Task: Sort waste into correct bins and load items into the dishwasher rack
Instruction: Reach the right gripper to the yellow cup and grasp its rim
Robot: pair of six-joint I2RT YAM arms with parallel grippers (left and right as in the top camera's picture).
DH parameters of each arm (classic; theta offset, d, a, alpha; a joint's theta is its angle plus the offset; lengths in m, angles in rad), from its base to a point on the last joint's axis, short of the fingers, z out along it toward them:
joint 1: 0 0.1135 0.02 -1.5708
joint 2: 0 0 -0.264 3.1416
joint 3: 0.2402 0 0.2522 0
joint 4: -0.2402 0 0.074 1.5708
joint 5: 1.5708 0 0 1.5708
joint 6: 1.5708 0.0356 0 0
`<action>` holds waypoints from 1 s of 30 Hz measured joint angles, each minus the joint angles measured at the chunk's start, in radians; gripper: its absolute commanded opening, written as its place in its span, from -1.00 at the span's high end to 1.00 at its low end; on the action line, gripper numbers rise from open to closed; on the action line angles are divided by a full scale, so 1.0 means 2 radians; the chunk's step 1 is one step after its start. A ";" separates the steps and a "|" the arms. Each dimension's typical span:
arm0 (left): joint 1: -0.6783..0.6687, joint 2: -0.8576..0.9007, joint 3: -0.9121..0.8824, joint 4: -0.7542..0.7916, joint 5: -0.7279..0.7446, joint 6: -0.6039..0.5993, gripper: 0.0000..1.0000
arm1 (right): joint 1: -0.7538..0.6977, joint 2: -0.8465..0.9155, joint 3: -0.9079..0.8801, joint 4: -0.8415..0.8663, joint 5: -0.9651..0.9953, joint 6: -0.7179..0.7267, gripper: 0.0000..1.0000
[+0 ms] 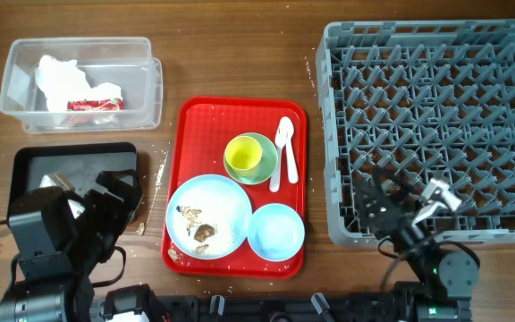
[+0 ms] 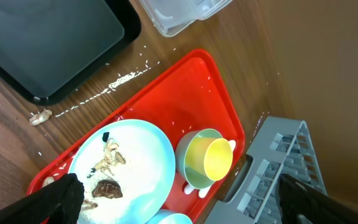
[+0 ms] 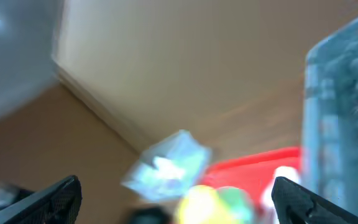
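From above, the clear box point(image 1: 147, 82) holds the white tissue point(image 1: 59, 76) and the red-and-white wrapper point(image 1: 95, 104). The black tray point(image 1: 74, 148) sits near it. On the red tray point(image 1: 208, 125) are a yellow-green cup point(image 1: 243, 155) in a pale green dish point(image 1: 265, 166), two white spoons point(image 1: 282, 148), a blue plate point(image 1: 228, 197) with food scraps point(image 1: 198, 231) and a blue bowl point(image 1: 275, 231). The grey rack point(image 1: 325, 134) stands just beside it.

Left wrist view: the left gripper point(image 2: 179, 198) is spread wide above the black tray, holding nothing.

Right wrist view: it is blurry, but the right gripper point(image 3: 176, 199) is spread wide too, and empty.

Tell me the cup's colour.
Yellow-green; the cup shows best in the left wrist view.
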 measured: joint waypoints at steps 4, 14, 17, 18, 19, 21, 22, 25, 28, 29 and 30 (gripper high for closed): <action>0.000 0.000 0.000 0.000 0.000 0.000 -1.00 | 0.000 -0.001 0.002 0.159 -0.005 0.091 -1.00; 0.000 0.000 0.000 0.000 0.000 0.000 -1.00 | 0.000 0.059 0.045 0.162 0.012 0.107 -0.99; 0.000 0.000 0.000 0.000 0.000 0.000 -1.00 | 0.000 0.111 0.045 0.164 -0.010 0.107 -0.99; 0.000 0.000 0.000 0.000 0.000 0.000 -1.00 | 0.000 0.129 0.045 0.173 -0.017 0.107 -0.99; 0.000 0.000 0.000 0.000 0.000 0.000 -1.00 | 0.000 0.148 0.046 0.189 -0.024 0.107 -0.99; 0.000 0.000 0.000 0.000 0.000 0.000 -1.00 | 0.000 0.172 0.049 0.226 -0.035 0.107 -1.00; 0.000 0.000 0.000 0.000 0.000 0.000 -1.00 | 0.000 0.185 0.053 0.243 -0.042 0.106 -0.99; 0.000 0.000 0.000 0.001 0.000 0.000 -1.00 | 0.000 0.221 0.094 0.252 -0.067 0.084 -0.99; 0.000 0.000 0.000 0.000 0.000 0.000 -1.00 | 0.000 0.260 0.183 0.213 -0.095 0.042 -0.99; 0.000 0.000 0.000 0.000 0.000 0.000 -1.00 | 0.000 0.269 0.211 0.182 -0.104 0.026 -0.99; 0.000 0.000 0.000 0.000 0.000 0.000 -1.00 | 0.000 0.278 0.234 0.153 -0.112 0.011 -0.99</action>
